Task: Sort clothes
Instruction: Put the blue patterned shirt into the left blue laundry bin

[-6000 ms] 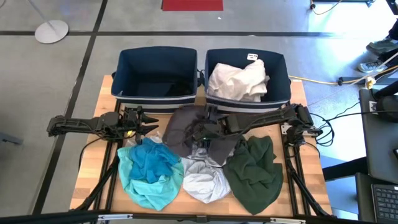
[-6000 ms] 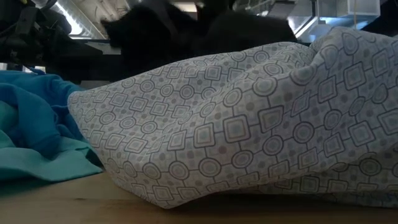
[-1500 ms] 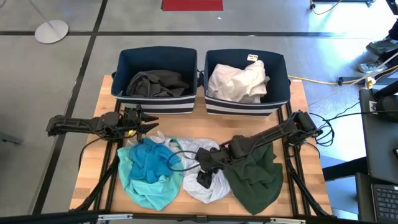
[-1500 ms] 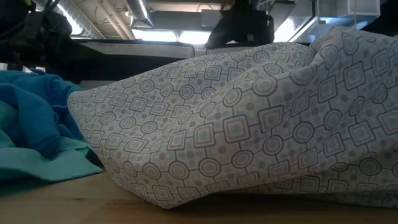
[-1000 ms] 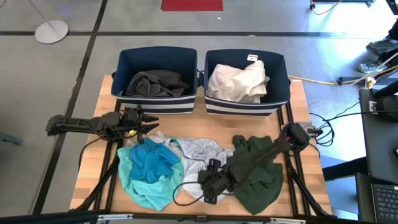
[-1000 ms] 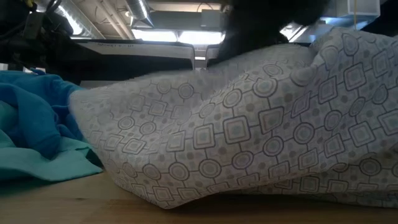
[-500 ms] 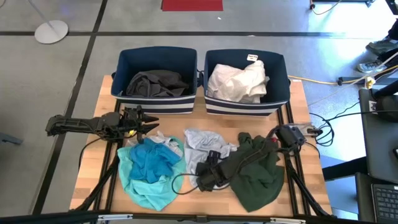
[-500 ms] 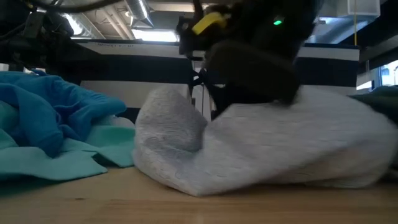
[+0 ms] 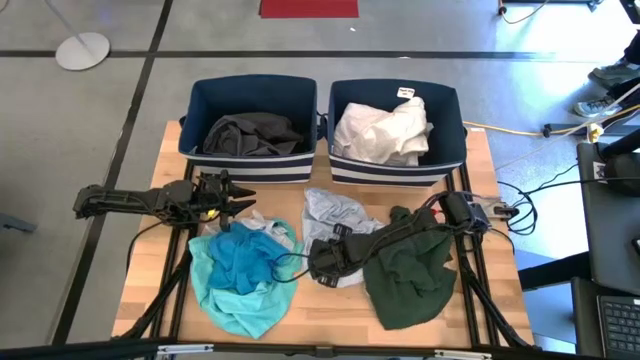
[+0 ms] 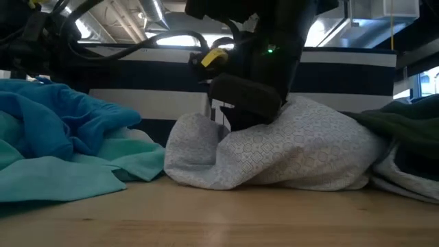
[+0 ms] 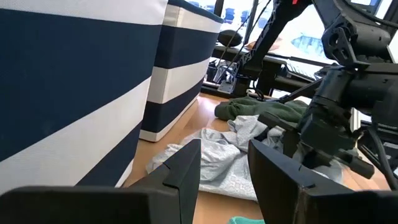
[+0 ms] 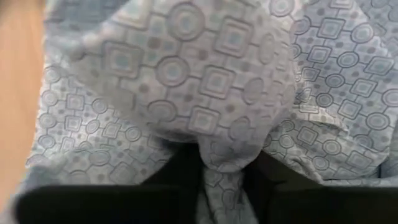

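A pale grey-white patterned garment (image 9: 340, 215) lies bunched on the table's middle, also in the low view (image 10: 309, 154). My right gripper (image 9: 324, 262) is shut on it at its near left part. A turquoise blue garment (image 9: 240, 275) lies crumpled at the near left. A dark green garment (image 9: 410, 278) lies at the near right, partly under my right arm. A dark grey garment (image 9: 252, 133) lies in the left bin and a white one (image 9: 385, 130) in the right bin. My left gripper (image 9: 235, 192) hovers open and empty, left of centre. My right gripper pinches a gathered fold of the patterned garment (image 12: 219, 158) between its two fingers (image 12: 180, 171); how many layers I cannot tell. The fingers come from above, slanting in from the table's right. The garment lies bunched, its underside (image 10: 274, 184) on the table.
Two navy bins with white stripes (image 9: 205, 160) (image 9: 450, 160) stand side by side along the far edge. Bare wood shows at the near middle (image 9: 330, 320) and along the left edge. Cables run off the table's right side.
My right gripper has gone from the near edge toward the far edge, shut on the patterned garment. The garment has been dragged with it. It was bunched near the front edge and is now bunched closer to the bins, clear of the turquoise garment.
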Robot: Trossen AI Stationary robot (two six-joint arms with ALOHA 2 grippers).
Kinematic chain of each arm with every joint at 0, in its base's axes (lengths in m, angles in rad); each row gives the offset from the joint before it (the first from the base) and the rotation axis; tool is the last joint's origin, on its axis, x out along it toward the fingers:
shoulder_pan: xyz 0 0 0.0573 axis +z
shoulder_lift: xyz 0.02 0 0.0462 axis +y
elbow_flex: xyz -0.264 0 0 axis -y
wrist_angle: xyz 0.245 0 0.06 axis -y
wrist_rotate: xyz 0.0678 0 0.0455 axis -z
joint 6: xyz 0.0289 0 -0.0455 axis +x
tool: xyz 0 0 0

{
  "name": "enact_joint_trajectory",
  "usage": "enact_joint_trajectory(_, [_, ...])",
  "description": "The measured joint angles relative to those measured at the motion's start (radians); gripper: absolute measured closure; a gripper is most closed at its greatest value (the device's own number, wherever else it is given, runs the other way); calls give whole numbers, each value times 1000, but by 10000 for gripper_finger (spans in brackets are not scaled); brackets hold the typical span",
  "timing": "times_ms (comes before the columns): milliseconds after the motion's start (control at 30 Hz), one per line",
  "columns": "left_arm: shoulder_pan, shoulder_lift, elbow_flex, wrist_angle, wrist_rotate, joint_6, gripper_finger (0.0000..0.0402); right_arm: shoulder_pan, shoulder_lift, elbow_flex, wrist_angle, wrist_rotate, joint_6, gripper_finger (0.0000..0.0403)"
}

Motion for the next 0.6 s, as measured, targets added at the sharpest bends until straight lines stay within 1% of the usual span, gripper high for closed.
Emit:
enact_joint_trajectory(67, [0,0,0,0,0,-4,276,-5,0,0,-12,5,-9,372])
enact_joint_trajectory(300, [0,0,0,0,1,-19,276,-5,-38,-2,-29,39,-22,373])
enact_joint_trajectory(400, [0,0,0,0,1,-19,276,-6,-69,18,-82,37,-24,373])
enact_joint_trajectory(600, [0,0,0,-1,7,-16,276,-6,-172,70,-158,150,-27,373])
